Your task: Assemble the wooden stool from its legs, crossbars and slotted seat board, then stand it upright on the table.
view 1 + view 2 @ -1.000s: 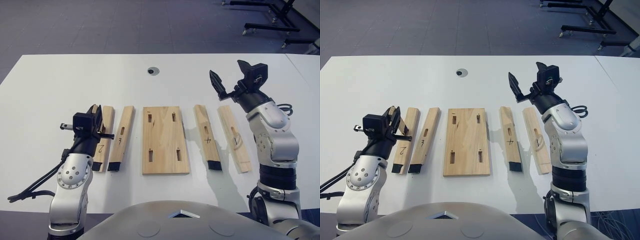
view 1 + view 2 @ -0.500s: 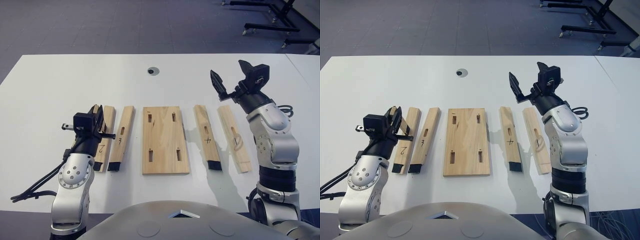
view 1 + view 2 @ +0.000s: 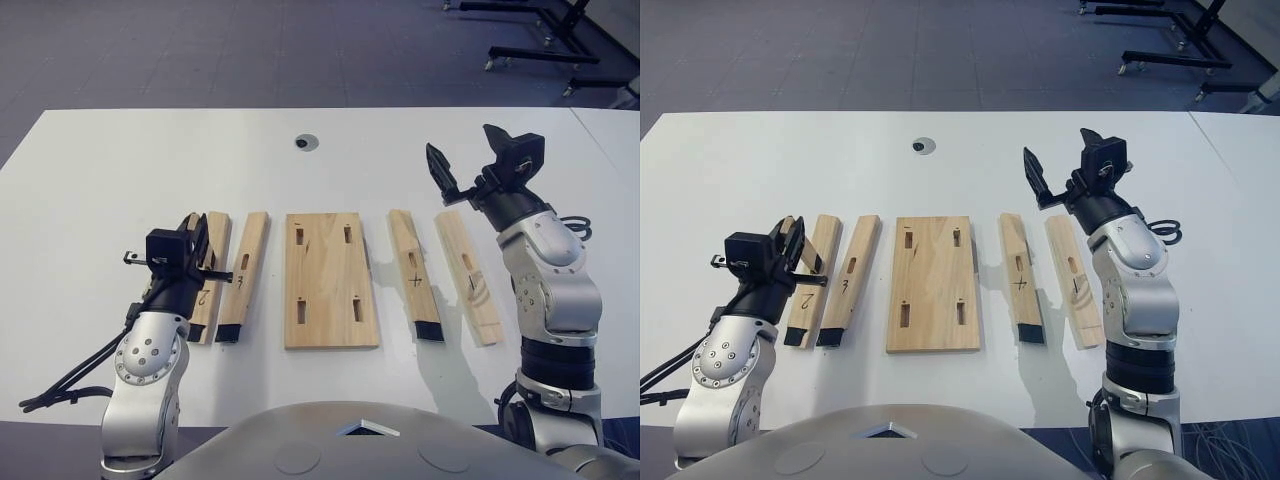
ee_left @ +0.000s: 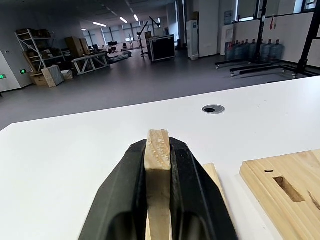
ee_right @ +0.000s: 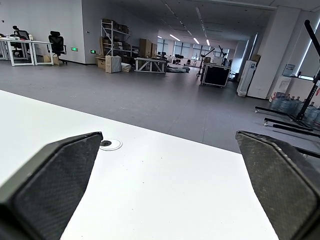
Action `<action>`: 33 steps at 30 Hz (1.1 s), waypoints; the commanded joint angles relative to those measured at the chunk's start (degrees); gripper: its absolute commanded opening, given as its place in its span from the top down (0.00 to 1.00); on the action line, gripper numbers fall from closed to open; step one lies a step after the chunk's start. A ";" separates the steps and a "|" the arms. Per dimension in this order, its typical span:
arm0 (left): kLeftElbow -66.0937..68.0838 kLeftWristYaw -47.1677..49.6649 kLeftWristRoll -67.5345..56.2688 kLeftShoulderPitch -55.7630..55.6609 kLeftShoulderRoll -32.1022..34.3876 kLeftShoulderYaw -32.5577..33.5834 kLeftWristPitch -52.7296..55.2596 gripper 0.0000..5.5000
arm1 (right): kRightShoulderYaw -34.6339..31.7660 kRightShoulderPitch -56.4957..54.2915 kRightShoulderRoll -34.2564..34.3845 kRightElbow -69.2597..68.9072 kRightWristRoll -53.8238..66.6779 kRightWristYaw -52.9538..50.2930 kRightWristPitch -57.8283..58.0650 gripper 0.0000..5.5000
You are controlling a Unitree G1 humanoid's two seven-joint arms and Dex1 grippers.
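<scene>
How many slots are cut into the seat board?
4. On the seat board, two slots sit toward its far end, left and right, and two toward the near end, left and right. None looks hidden.

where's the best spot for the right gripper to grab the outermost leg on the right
Take the outermost right leg across its narrow width near its far end, coming down from above. It lies flat on the table with both long edges exposed, and a gap separates it from the neighbouring leg, so a finger should fit each side. The open right gripper hovers near that end.
</scene>
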 commanded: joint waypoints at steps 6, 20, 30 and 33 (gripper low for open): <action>1.03 -0.11 0.50 -2.10 1.03 2.79 0.45 0.93 | 0.15 1.20 -0.19 -0.53 -0.86 -0.22 -0.10 0.11; 1.85 -0.28 0.63 0.19 -0.23 0.88 -0.60 0.93 | 0.06 0.58 -1.17 0.20 -0.79 0.76 0.58 0.11; 2.75 -0.47 0.32 0.27 0.00 2.07 -0.80 0.93 | -0.31 1.07 -1.12 -0.10 -0.33 0.79 0.52 0.11; 3.37 -0.37 -0.46 -0.24 -0.56 2.48 -0.13 0.93 | -0.11 1.43 -1.10 -0.17 -0.61 0.77 0.31 0.11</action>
